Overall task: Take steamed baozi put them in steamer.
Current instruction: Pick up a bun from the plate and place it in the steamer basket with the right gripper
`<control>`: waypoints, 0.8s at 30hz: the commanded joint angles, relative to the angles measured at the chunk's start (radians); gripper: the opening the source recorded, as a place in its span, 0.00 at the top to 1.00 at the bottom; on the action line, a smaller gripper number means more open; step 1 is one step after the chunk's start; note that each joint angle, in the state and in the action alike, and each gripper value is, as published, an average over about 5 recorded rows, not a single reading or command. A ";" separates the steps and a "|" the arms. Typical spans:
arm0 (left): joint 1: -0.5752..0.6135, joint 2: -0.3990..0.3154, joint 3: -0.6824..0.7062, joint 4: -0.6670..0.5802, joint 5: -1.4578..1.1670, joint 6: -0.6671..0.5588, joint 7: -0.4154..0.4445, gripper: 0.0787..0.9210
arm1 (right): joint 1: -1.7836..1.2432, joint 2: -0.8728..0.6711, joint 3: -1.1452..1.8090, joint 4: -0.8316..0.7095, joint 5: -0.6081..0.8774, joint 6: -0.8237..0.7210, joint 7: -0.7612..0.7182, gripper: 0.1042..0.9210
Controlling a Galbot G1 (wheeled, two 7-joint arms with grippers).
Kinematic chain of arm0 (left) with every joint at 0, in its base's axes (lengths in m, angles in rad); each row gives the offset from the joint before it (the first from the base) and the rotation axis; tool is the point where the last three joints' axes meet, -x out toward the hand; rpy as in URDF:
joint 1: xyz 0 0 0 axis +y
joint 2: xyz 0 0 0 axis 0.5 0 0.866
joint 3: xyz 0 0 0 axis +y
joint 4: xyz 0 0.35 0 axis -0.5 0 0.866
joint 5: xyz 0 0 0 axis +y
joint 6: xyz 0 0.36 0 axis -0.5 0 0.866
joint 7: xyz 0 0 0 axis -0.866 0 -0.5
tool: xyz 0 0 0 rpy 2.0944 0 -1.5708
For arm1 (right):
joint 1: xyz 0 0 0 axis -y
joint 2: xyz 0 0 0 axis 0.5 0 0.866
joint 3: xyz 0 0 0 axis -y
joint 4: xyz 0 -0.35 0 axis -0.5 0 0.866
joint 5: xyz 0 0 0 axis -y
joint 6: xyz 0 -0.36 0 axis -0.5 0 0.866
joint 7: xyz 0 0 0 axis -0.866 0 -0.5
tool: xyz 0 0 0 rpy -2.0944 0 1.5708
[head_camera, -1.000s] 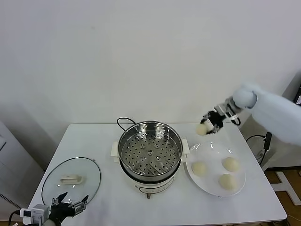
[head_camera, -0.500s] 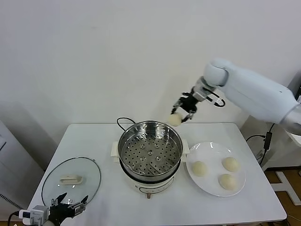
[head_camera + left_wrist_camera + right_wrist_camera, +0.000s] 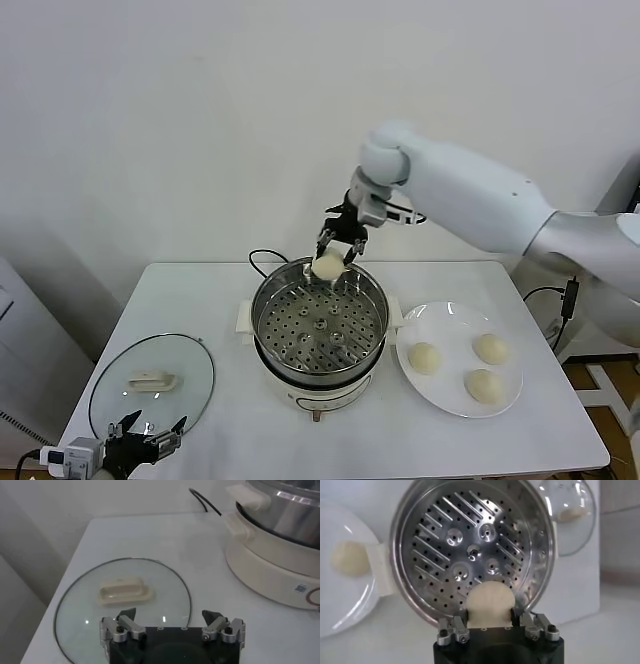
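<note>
Hovering over the steamer's (image 3: 319, 322) twelve o'clock rim, your right gripper (image 3: 338, 243) clutches a baozi (image 3: 328, 266). Lower, then release. Left gripper (image 3: 172, 627) waits, jaws spread.

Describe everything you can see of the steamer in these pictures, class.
The steamer is a round, shiny steel pot on a white electric base with side handles and a black cord behind. Its perforated tray is bare and its lid is off. It stands on the white table. The right end effector holds a baozi over its far rim.
</note>
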 commanded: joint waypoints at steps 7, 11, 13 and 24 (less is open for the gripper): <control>-0.003 0.002 0.001 0.006 0.000 -0.001 0.001 0.12 | -0.131 0.056 0.062 -0.009 -0.254 0.050 -0.005 0.47; -0.006 0.002 0.002 0.007 0.000 -0.001 0.001 0.12 | -0.158 0.063 0.073 -0.020 -0.274 0.050 0.002 0.47; -0.008 0.001 0.003 0.008 0.000 0.000 0.001 0.12 | -0.170 0.068 0.078 -0.026 -0.283 0.050 0.007 0.47; -0.010 0.002 0.005 0.012 -0.001 -0.001 0.002 0.12 | -0.222 0.083 0.108 -0.053 -0.333 0.050 0.024 0.42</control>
